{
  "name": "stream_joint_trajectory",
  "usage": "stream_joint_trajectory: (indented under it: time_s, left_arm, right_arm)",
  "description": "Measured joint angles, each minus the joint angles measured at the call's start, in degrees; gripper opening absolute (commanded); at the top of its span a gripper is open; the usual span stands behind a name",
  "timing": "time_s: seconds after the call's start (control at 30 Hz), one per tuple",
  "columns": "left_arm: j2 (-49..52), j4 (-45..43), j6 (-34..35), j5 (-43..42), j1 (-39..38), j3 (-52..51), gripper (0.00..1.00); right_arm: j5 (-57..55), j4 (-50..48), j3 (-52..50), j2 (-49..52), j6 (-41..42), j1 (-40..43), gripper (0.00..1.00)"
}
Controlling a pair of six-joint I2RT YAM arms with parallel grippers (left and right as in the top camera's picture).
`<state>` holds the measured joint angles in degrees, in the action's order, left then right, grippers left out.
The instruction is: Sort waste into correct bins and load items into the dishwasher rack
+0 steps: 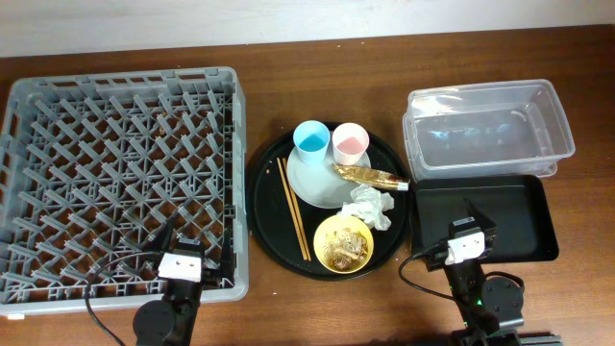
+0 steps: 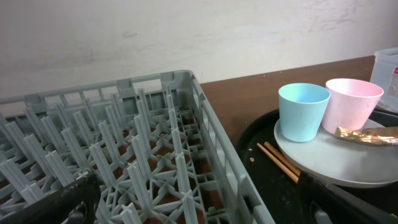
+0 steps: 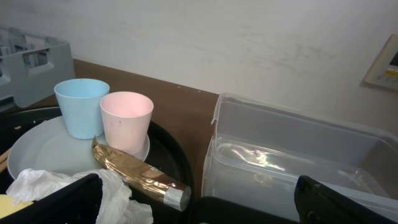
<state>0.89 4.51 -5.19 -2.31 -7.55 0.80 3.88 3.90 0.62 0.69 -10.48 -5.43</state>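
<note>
Right claw: fingers stand wide apart with nothing between them. It hangs over the near-left part of the shallow black tray.

Left claw: over the near rim of the dishwasher rack. Only one finger shows clearly in its wrist view, but it is spread wide.

Likely first target (my judgement): the blue cup.
- It lies at about 10 o'clock from my right claw.
- It rests on the plate, just beside the pink cup.
- Its long axis runs upright, with the open end up.
- The napkin sits at about its 5 o'clock.

My two arms are about equally near. I would close across its width.
</note>
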Motion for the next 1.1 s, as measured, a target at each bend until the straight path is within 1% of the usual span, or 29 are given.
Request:
stream_joint_trajectory:
  time_s: [0.27, 0.33, 0.4, 0.43, 0.47, 0.5, 0.53, 0.57, 0.6, 0.63, 0.67, 0.7, 0.73, 0.77, 0.8, 0.83, 0.87, 0.9, 0.93, 0.97, 1.0, 1.03, 1.07, 1.1]
  left_arm:
    - [0.02, 0.00, 0.00, -0.02, 0.00, 0.00, 0.99]
    - [0.00, -0.63, 0.02, -2.86, 0.00, 0.04, 0.99]
    - [0.02, 1.55, 1.27, -6.62, -0.04, 2.51, 0.99]
    - [0.42, 4.28, 2.03, -7.45, -0.04, 7.37, 1.00]
    - [1.51, 6.93, 2.67, -8.07, -0.04, 13.75, 0.99]
    - [4.74, 10.45, 3.13, -9.33, -0.04, 23.06, 0.99]
    - [8.94, 18.08, 3.43, -11.32, -0.04, 31.17, 1.00]
    - [17.00, 24.30, 3.54, -14.21, -0.11, 42.45, 0.99]
    - [25.24, 28.48, 3.48, -17.46, -0.11, 54.62, 0.99]
    - [34.40, 37.57, 2.25, -21.81, -0.15, 68.81, 0.99]
    - [41.81, 50.62, 1.25, -23.82, -0.09, 79.95, 0.99]
    - [52.11, 58.29, 0.09, -26.86, -0.33, 94.64, 0.99]
    - [62.60, 64.08, -0.66, -28.63, -0.35, 106.77, 0.99]
    - [69.57, 69.53, -1.07, -29.38, -0.37, 113.61, 0.99]
    - [74.99, 69.88, -1.25, -30.21, -0.37, 118.16, 0.99]
    - [78.12, 69.77, -1.27, -30.58, -0.37, 119.89, 0.93]
    - [82.12, 70.29, -1.27, -30.91, -0.37, 120.30, 0.78]
    - [83.69, 70.88, -1.18, -30.93, -0.37, 120.30, 0.69]
    - [86.53, 79.10, -1.29, -31.23, -0.68, 120.83, 0.60]
    - [88.21, 82.29, -1.22, -31.39, -1.29, 120.76, 0.51]
    - [91.12, 86.12, -1.27, -31.41, -3.63, 118.84, 0.48]
    - [91.60, 81.42, 0.17, -30.77, -6.84, 113.70, 0.38]
    - [93.42, 72.02, 4.50, -27.39, -13.31, 105.04, 0.11]
    - [95.86, 65.42, 11.41, -21.62, -18.47, 96.89, 0.11]
  right_arm:
    - [0.00, 0.00, 0.00, 0.00, 0.00, 0.00, 0.99]
    - [0.02, 0.00, 0.00, 0.00, 0.02, 0.00, 0.99]
    - [0.02, 0.00, 0.00, 0.00, 0.00, 0.00, 0.99]
    - [0.02, 0.00, 0.00, 0.00, -0.02, 0.00, 0.99]
    - [0.00, 0.00, 0.00, -0.04, 0.00, 0.00, 0.99]
    - [0.00, 0.02, 0.00, -0.04, -0.02, 0.00, 0.99]
    - [0.02, 0.00, 0.00, -0.15, -0.02, 0.02, 0.98]
    - [0.00, 0.02, -0.02, 0.00, 0.00, 0.04, 0.99]
    - [0.00, 0.02, 0.00, 0.00, 0.02, 0.04, 0.99]
    - [0.00, -0.07, 0.00, 0.09, 0.00, 0.04, 0.99]
    - [0.02, -0.02, 0.00, -0.04, 0.02, 0.07, 0.99]
    - [0.00, -0.07, 0.00, 0.07, 0.04, 0.07, 0.99]
    - [0.00, 0.00, 0.00, 0.09, 0.00, 0.04, 0.99]
    - [0.00, 0.00, 0.00, -0.02, 0.00, 0.04, 0.99]
    - [0.00, 0.00, 0.00, -0.04, -0.02, 0.04, 0.99]
    - [0.00, 0.00, 0.00, 0.00, 0.02, 0.04, 0.99]
    - [0.00, 0.00, 0.00, 0.00, -0.02, 0.04, 0.99]
    - [0.00, 0.00, 0.00, 0.00, 0.02, 0.04, 0.99]
    - [0.00, 0.00, 0.00, 0.00, 0.00, 0.04, 0.99]
    - [0.00, 0.02, 0.00, 0.00, 0.00, 0.04, 0.99]
    - [0.00, 0.00, 0.00, 0.00, 0.00, 0.04, 0.99]
    - [0.02, 0.00, 0.00, 0.00, 0.02, 0.04, 0.99]
    - [0.00, 0.00, 0.00, -0.02, 0.02, 0.04, 0.99]
    - [0.00, 0.00, 0.00, 0.00, 0.00, 0.04, 0.99]
